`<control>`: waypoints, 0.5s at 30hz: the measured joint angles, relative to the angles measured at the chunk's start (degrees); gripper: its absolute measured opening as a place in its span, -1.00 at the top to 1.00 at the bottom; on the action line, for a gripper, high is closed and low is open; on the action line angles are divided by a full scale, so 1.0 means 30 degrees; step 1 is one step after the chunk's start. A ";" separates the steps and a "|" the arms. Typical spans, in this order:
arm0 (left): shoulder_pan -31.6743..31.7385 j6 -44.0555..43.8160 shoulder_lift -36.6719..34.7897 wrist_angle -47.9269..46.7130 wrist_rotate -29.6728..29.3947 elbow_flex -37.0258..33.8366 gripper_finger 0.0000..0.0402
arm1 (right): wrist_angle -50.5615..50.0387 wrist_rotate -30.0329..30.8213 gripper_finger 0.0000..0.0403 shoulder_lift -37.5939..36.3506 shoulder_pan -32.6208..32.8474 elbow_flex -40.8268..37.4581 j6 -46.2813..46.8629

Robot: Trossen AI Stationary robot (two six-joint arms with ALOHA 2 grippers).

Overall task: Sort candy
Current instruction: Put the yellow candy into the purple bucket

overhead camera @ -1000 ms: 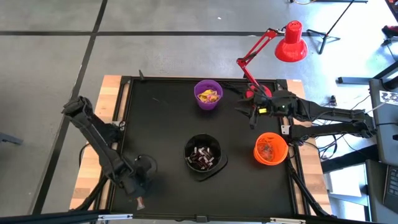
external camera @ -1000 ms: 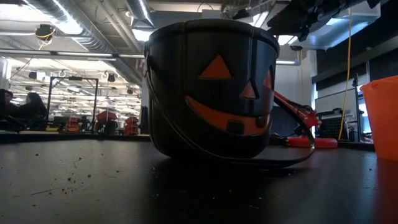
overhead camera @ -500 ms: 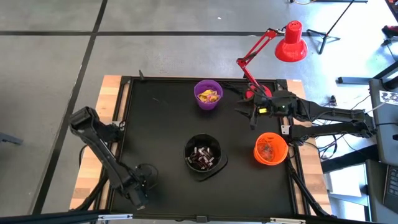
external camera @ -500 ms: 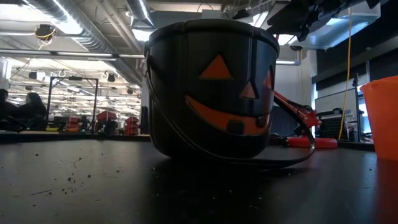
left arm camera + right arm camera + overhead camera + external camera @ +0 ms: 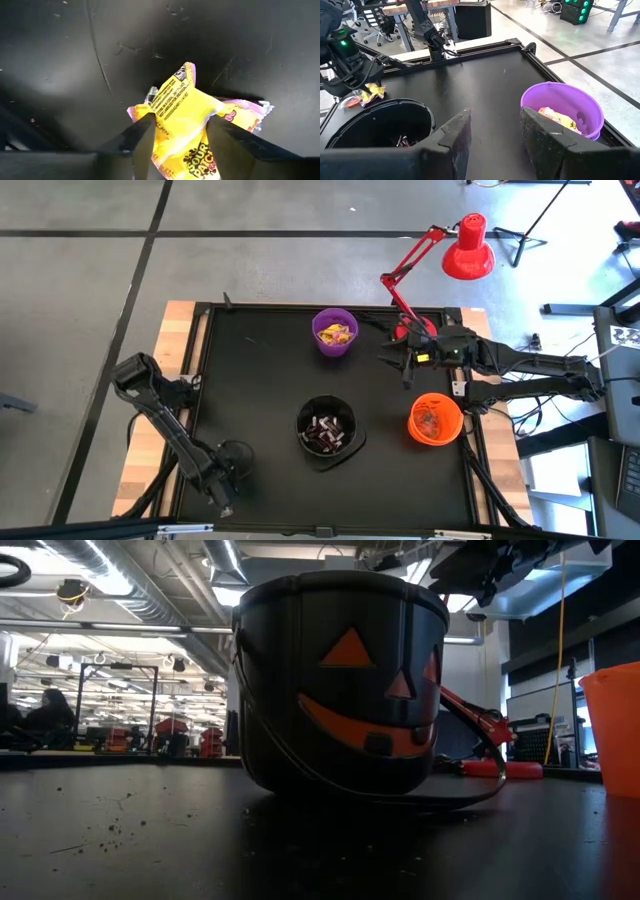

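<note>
Down at the table's near-left corner, the left gripper is clamped on a yellow candy; its crinkled wrapper could slip free. Far right, the right gripper hangs parted, empty, beside the purple bowl.

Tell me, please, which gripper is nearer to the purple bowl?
The right gripper: it hovers just beside the purple bowl. The left gripper is at the table's opposite near corner.
</note>
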 joint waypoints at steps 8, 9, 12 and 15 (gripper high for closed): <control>0.0464 0.0800 -0.0407 -0.0068 -0.0054 -0.0306 0.71 | -0.0007 0.0000 0.18 0.0000 0.0000 0.0000 -0.0007; 0.0607 0.0811 -0.0571 -0.0245 -0.0106 -0.0322 0.80 | -0.0007 0.0000 0.18 0.0000 0.0000 0.0000 0.0000; 0.0960 0.0811 -0.1309 -0.0696 -0.0147 -0.0332 0.95 | -0.0007 0.0000 0.18 0.0000 0.0003 0.0000 -0.0003; 0.1271 0.0966 -0.2204 -0.1243 -0.0352 -0.0325 0.95 | -0.0007 0.0000 0.18 0.0000 0.0000 0.0000 -0.0007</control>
